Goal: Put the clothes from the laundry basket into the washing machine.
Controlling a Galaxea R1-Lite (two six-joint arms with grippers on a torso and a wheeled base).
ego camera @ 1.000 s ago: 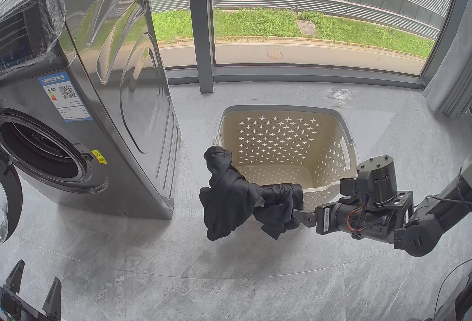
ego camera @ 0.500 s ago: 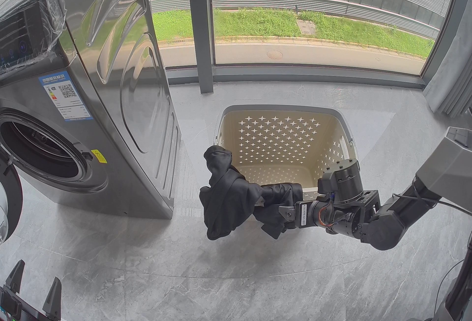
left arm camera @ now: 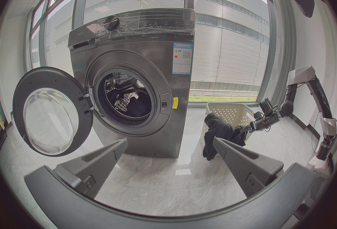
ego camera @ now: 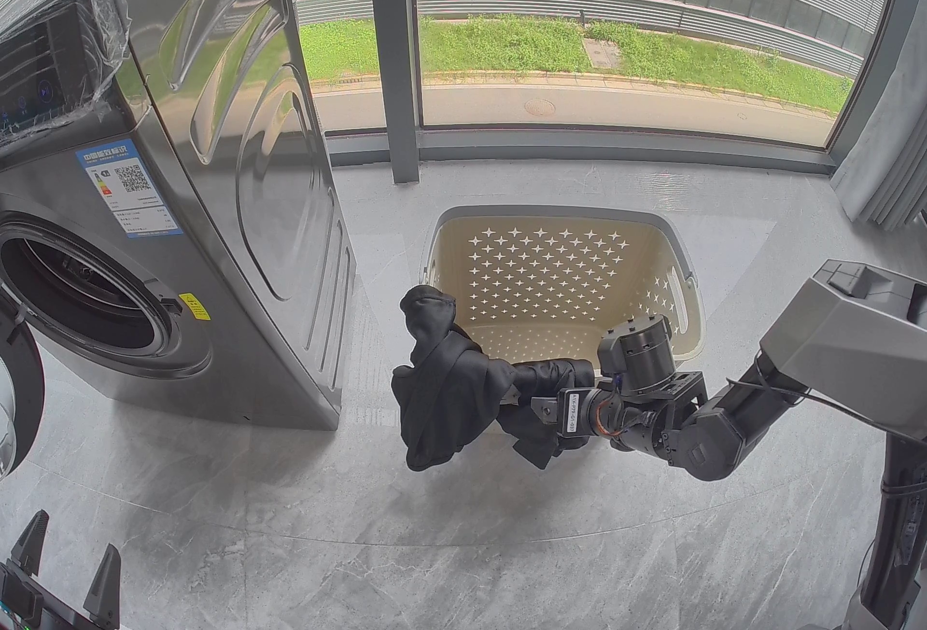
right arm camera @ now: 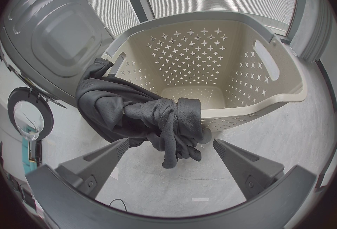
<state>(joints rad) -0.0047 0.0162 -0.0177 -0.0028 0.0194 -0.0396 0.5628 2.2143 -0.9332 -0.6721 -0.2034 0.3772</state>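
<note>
A dark grey garment hangs over the near left corner of the beige laundry basket, part of it trailing down outside toward the floor. My right gripper is open, its tips at the garment's bunched end; in the right wrist view the garment lies just ahead of the spread fingers of the right gripper. The grey washing machine stands left with its round door swung open and dark clothes in the drum. My left gripper is open, low at the near left, facing the machine.
The basket shows a bare bottom inside. A window wall with a dark pillar runs behind, and a curtain hangs at the right. Grey tiled floor lies open between the machine and the basket.
My right arm has moved left toward the garment, bringing the open fingers from beside the basket's near wall up to the cloth. The garment and left gripper have not moved.
</note>
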